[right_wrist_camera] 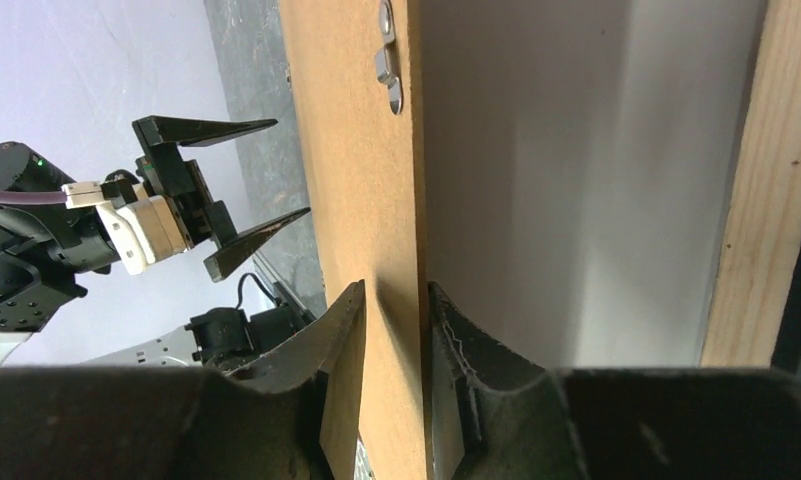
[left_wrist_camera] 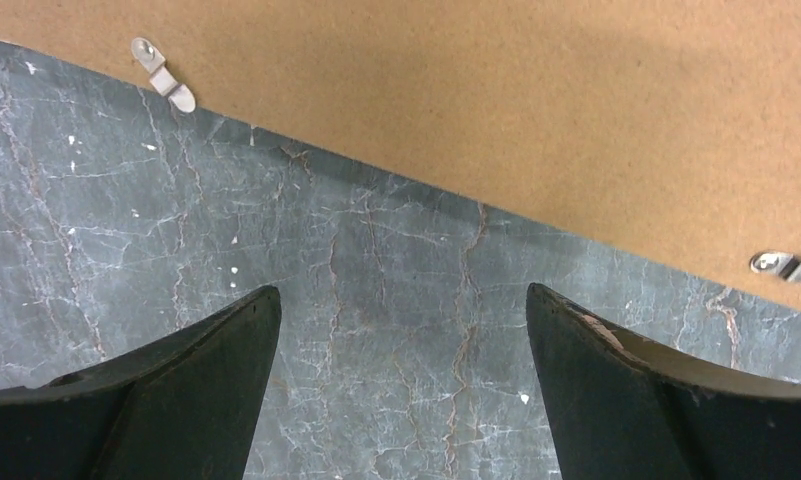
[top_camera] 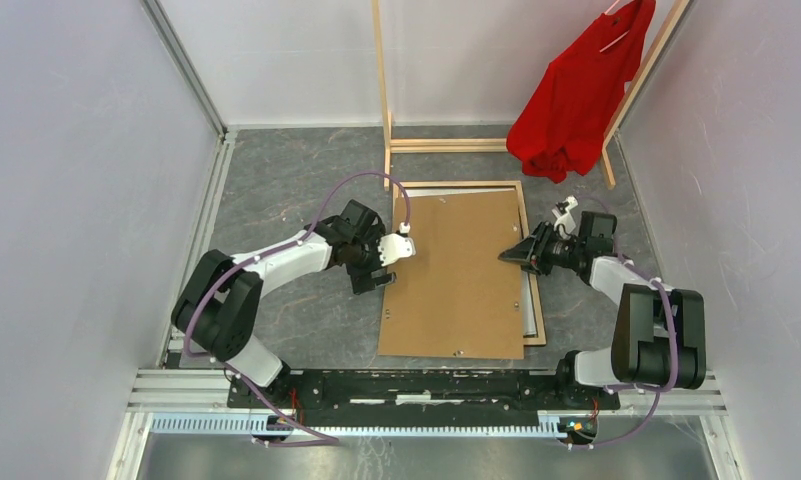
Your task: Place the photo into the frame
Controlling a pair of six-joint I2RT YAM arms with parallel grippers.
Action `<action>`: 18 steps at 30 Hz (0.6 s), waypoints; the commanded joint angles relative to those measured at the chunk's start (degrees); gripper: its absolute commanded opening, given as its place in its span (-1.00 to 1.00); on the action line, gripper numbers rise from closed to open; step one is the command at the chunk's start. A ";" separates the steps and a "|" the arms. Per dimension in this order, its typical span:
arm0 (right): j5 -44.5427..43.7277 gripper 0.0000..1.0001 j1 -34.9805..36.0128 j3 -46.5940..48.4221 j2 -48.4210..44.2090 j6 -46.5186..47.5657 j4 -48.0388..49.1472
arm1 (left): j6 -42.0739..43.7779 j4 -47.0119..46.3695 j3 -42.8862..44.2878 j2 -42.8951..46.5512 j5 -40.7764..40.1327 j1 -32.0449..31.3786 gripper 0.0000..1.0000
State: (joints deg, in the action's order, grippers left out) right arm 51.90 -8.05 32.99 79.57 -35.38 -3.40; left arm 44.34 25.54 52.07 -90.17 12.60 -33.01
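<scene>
The frame (top_camera: 456, 184) lies back-up on the grey table, its light wood rails (right_wrist_camera: 766, 180) showing. A brown backing board (top_camera: 456, 280) rests skewed over it. Between the board and the rail shows a white sheet (right_wrist_camera: 576, 180), apparently the photo's plain back. My right gripper (top_camera: 508, 257) is at the board's right edge. Its jaws (right_wrist_camera: 396, 288) stand slightly parted, one above and one below the board (right_wrist_camera: 351, 150). My left gripper (top_camera: 386, 266) hovers wide open just off the board's left edge (left_wrist_camera: 476, 90). Between its fingers (left_wrist_camera: 403, 290) is only bare table.
Small metal clips (left_wrist_camera: 164, 72) stick out from the board's edges. A tall wooden clothes rack (top_camera: 446, 145) with a red shirt (top_camera: 576, 100) stands at the back right. Grey walls close in both sides. The arms' mounting rail (top_camera: 426, 385) runs along the near edge.
</scene>
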 commanded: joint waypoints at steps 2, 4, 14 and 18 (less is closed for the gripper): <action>2.81 -0.36 -0.29 -3.94 -1.49 -10.13 15.96 | -4.87 -3.77 0.07 -2.02 1.22 -0.55 0.95; 2.86 -0.52 -0.59 -6.49 -2.62 -14.53 21.80 | -5.44 -3.72 0.44 -2.67 1.71 -0.56 0.95; 6.17 -1.00 -5.98 -2.31 -4.08 -18.32 22.71 | -5.86 -1.98 1.27 -1.95 4.59 -0.56 0.98; 7.01 -1.00 -6.31 3.04 -1.78 -12.34 14.89 | -6.50 -1.89 1.99 -1.54 5.96 -0.65 0.99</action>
State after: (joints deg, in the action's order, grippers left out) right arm 57.04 -13.78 29.54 76.79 -52.27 15.62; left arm 40.82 23.97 52.12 -93.08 15.35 -33.26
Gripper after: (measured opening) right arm 0.020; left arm 0.993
